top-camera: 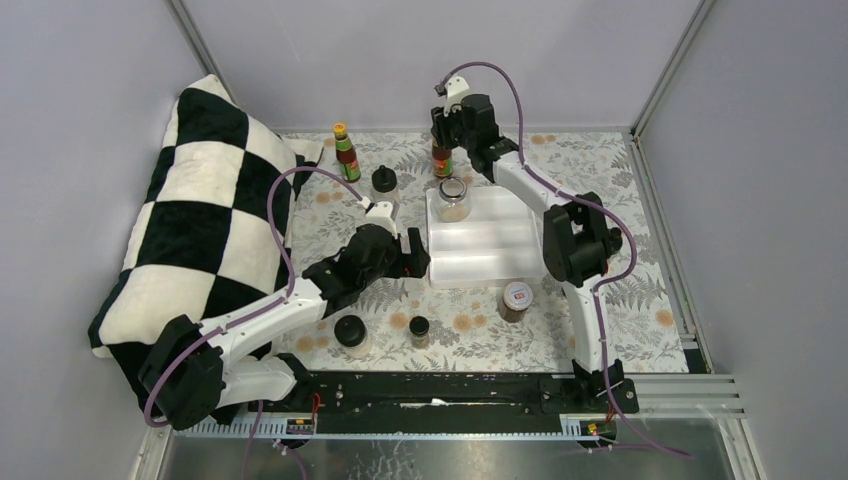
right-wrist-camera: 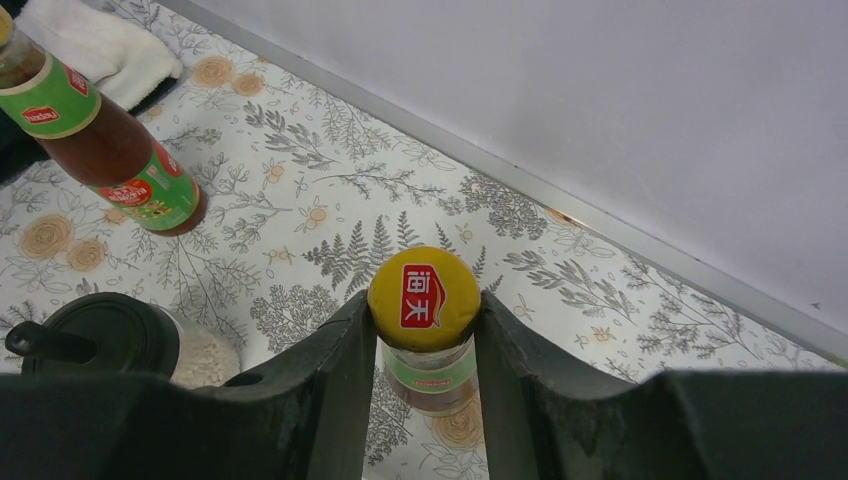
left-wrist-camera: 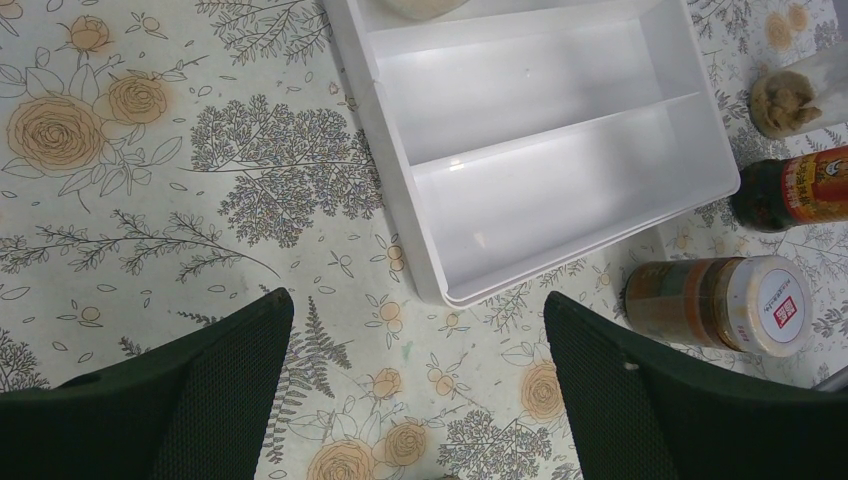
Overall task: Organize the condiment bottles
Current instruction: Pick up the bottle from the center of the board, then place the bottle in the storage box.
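right hand [right-wrist-camera: 424,312] pinching the sauce bottle [right-wrist-camera: 424,296] by its yellow cap, lower centre of wrist view; from above, just off the upper left corner of the tray [top-camera: 490,260]. red cap logo reads 海天. second bottle [right-wrist-camera: 112,160], upper left: green label, print unreadable, top cut off. left hand [left-wrist-camera: 418,390] spread wide, holding nothing. white-lid jar [left-wrist-camera: 720,303] sticker too small to read.

The left arm [top-camera: 270,310] extends forward and low, wrist tilted down. The left gripper [left-wrist-camera: 415,320] has its 2 fingers spread wide, holding nothing. The right arm [top-camera: 560,230] reaches far, elbow raised. The right gripper [right-wrist-camera: 425,330] points mostly forward, its 2 fingers clamped on a sauce bottle [right-wrist-camera: 424,297] cap.
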`<state>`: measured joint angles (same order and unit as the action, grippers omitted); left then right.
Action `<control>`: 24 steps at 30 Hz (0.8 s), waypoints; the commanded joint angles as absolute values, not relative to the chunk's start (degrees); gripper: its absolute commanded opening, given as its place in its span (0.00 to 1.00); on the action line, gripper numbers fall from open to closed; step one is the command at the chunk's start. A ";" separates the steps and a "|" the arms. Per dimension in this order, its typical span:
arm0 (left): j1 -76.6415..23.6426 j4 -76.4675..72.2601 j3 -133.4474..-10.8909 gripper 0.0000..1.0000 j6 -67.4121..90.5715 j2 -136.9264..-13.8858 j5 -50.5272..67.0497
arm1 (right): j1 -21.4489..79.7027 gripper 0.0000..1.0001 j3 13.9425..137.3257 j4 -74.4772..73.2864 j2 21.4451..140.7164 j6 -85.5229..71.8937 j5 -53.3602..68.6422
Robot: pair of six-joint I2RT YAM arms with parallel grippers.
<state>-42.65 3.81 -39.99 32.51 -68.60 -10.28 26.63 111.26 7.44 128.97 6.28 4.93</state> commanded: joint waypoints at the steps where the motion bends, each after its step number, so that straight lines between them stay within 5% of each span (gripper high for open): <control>1: -42.30 1.75 -39.65 0.99 32.83 -67.63 -10.01 | 27.19 0.38 115.81 13.60 119.54 8.51 2.30; 24: -42.81 4.22 -40.04 0.99 33.13 -65.56 -9.69 | 23.03 0.37 101.39 13.08 103.55 6.31 -3.30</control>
<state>-42.70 4.19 -39.99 32.58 -66.52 -9.61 24.03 101.47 5.48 112.20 6.59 -0.93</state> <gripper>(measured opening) 0.987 0.443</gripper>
